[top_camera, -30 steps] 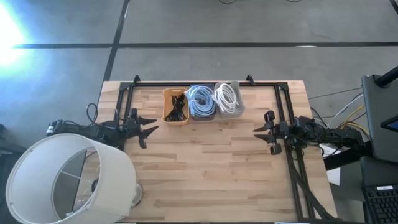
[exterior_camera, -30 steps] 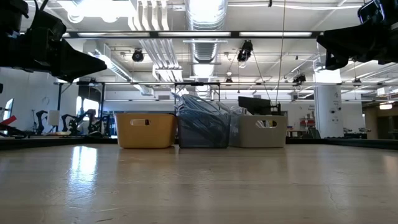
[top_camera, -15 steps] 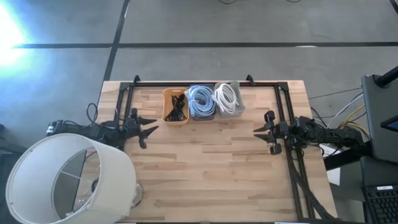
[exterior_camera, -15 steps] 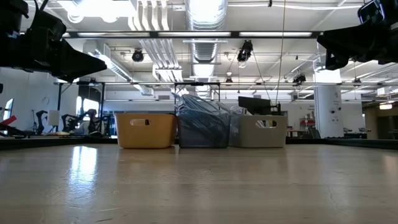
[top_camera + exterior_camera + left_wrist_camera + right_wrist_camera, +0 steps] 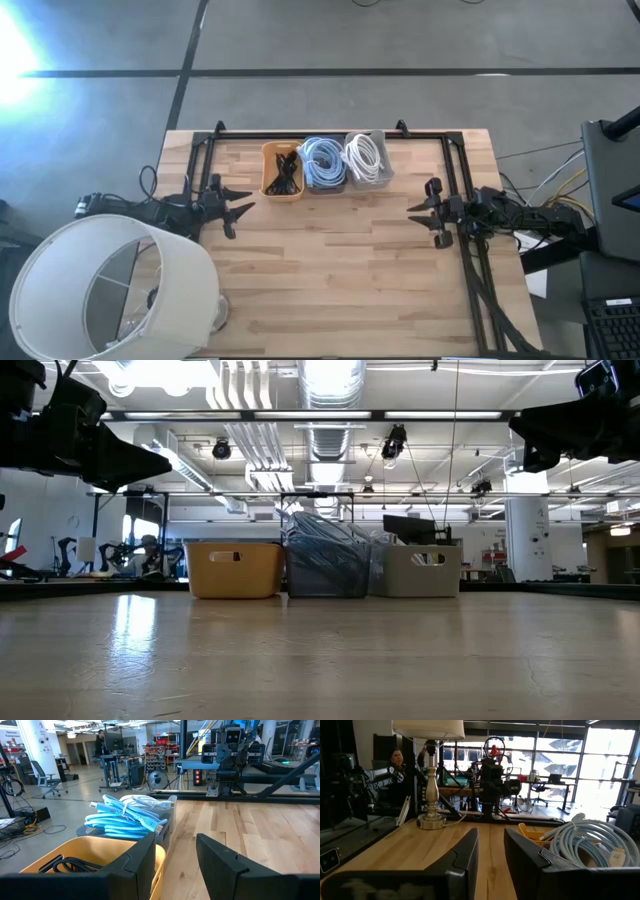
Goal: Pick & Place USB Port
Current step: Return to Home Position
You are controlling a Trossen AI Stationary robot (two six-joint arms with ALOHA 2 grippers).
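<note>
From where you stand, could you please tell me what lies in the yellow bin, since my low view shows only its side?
Observer: The yellow bin holds a tangle of black cables.
Operator: Thank you. And what is in the middle bin, please?
Observer: The middle bin holds coiled blue cables, heaped above its rim.
Operator: Are the end effectors carrying anything?
Observer: No. The left end effector and the right end effector are both open and empty, one at each side of the table.
</note>
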